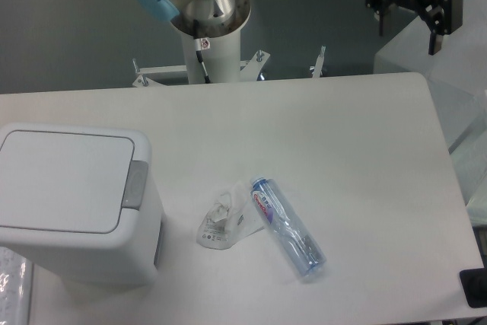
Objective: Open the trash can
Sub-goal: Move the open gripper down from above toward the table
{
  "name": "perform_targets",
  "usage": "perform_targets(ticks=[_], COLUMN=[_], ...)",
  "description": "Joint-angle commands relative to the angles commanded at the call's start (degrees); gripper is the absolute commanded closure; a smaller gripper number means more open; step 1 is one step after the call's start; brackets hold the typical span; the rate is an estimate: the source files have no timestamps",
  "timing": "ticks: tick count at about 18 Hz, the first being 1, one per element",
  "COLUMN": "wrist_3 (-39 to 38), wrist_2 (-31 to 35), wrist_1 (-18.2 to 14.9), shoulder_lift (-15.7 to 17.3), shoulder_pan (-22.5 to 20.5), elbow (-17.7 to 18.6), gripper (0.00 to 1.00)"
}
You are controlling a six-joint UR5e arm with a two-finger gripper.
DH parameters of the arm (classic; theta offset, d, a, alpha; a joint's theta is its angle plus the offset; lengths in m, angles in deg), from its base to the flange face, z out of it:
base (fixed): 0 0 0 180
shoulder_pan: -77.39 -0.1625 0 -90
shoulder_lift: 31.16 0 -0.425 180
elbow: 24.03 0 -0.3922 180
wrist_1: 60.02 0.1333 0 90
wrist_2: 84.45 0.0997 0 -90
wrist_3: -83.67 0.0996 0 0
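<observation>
Trash can (pixel 72 203) sits at table's (pixel 342 157) 8 o'clock edge, white lid flat and closed, grey push tab (pixel 135 184) on its 3 o'clock rim. Gripper (pixel 407 28) hangs well apart at 1 o'clock, off the far corner, fingers spread, holding nothing. Crumpled clear wrapper (pixel 222 222) and plastic bottle (pixel 288 226) lie between, nearer the can.

The white counter (pixel 319 135) carries a trash can (pixel 76 203); right of it lie a crumpled wrapper (pixel 223 221) and a bottle (pixel 288 226).
</observation>
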Motion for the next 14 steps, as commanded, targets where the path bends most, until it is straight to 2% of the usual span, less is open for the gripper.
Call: perform_targets(ticks=[4,7,12,14], wrist_3=[-1.1,-6.7,-17.8,-21.7], wrist_2=[-1.5,-4.7,-5.6,-9.4], wrist_1=[0.0,0.4,0.5,0.5], shoulder_lift=[-0.2,-0.6,-3.6,-5.4], shoulder_pan=[0.0,0.5,6.3,8.9], elbow=[0.1,0.0,-1.1,-3.0], gripper=[0.0,0.0,0.0,0.0])
